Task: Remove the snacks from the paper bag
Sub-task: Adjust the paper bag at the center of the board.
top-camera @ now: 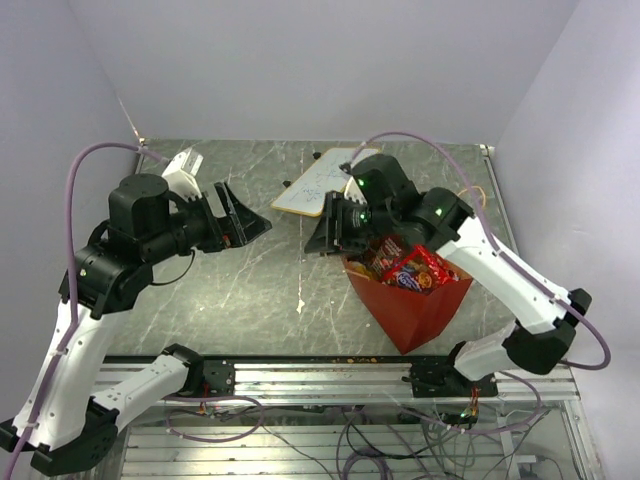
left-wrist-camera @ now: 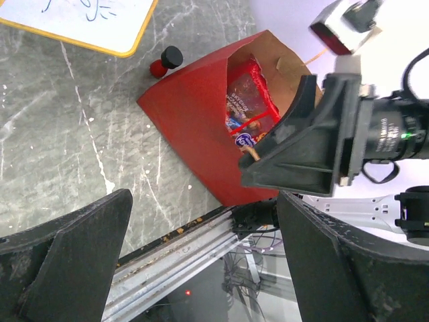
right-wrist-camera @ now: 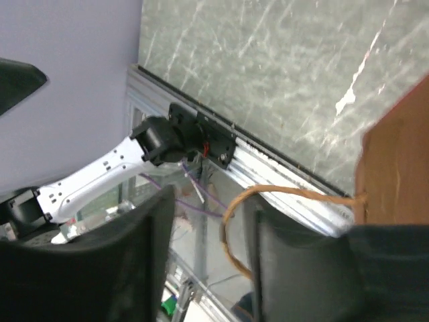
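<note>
The red paper bag (top-camera: 412, 305) stands tilted at the table's right front, mouth up. It holds a glossy red chip bag (top-camera: 432, 266) and small candy packets (top-camera: 387, 252). My right gripper (top-camera: 333, 233) hovers at the bag's left rim, open. In the right wrist view the tan cord handle (right-wrist-camera: 231, 225) loops between its jaws (right-wrist-camera: 208, 201), unclamped, beside the kraft wall (right-wrist-camera: 395, 168). My left gripper (top-camera: 243, 222) is open and empty, in the air left of the bag. Its wrist view (left-wrist-camera: 204, 268) shows the bag (left-wrist-camera: 194, 127), the chip bag (left-wrist-camera: 249, 90) and a blue packet (left-wrist-camera: 242, 139).
A white board with scribbles (top-camera: 322, 180) lies behind the bag, also in the left wrist view (left-wrist-camera: 87, 20). A small red-and-black marker (left-wrist-camera: 165, 62) lies by the bag's back wall. The metal rail (top-camera: 320, 375) runs along the near table edge. Walls close three sides.
</note>
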Robot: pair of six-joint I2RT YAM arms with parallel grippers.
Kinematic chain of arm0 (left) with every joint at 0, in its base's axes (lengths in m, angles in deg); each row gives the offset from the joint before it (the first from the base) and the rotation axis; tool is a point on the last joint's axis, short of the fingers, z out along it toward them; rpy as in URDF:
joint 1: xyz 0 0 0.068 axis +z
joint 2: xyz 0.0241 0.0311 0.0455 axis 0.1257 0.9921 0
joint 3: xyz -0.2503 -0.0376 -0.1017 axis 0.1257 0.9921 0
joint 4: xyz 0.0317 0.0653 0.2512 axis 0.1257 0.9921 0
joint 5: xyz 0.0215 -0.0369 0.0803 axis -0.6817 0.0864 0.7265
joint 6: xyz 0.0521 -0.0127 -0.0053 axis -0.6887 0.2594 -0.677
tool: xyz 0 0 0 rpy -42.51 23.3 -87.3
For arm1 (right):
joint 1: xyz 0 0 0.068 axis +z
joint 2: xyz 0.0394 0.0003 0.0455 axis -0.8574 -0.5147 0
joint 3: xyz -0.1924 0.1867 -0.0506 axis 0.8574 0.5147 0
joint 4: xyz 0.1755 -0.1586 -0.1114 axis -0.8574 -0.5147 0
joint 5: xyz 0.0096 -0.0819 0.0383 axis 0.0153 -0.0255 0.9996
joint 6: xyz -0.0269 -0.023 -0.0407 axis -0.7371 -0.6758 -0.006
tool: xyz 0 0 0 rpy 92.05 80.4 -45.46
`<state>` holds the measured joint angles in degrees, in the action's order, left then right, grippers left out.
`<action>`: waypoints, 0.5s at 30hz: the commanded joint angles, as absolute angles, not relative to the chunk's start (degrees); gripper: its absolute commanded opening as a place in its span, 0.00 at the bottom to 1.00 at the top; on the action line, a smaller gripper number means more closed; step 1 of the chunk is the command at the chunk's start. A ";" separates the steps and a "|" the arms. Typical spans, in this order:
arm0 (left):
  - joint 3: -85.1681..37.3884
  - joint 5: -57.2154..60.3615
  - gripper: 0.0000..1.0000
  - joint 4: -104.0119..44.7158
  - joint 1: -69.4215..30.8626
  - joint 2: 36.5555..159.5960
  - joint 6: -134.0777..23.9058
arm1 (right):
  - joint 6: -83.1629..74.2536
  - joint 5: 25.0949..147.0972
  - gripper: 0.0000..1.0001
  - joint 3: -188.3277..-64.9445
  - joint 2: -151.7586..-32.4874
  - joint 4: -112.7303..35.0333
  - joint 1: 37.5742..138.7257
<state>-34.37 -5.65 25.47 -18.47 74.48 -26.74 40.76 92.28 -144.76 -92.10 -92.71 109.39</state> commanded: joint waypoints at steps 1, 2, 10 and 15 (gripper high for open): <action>-35.96 -3.63 1.00 24.67 -18.18 75.32 -26.75 | 34.33 88.27 0.53 -154.38 -92.68 -95.10 109.51; -35.77 -3.53 1.00 24.61 -18.18 75.58 -26.82 | 31.99 86.54 0.60 -156.45 -92.54 -97.77 109.43; -33.08 -4.95 0.99 20.57 -18.18 76.43 -23.91 | 18.50 68.80 0.91 -165.11 -88.66 -114.62 107.60; -31.17 -6.58 0.99 17.15 -18.18 78.36 -21.68 | 11.60 61.05 0.97 -171.70 -90.66 -117.19 103.19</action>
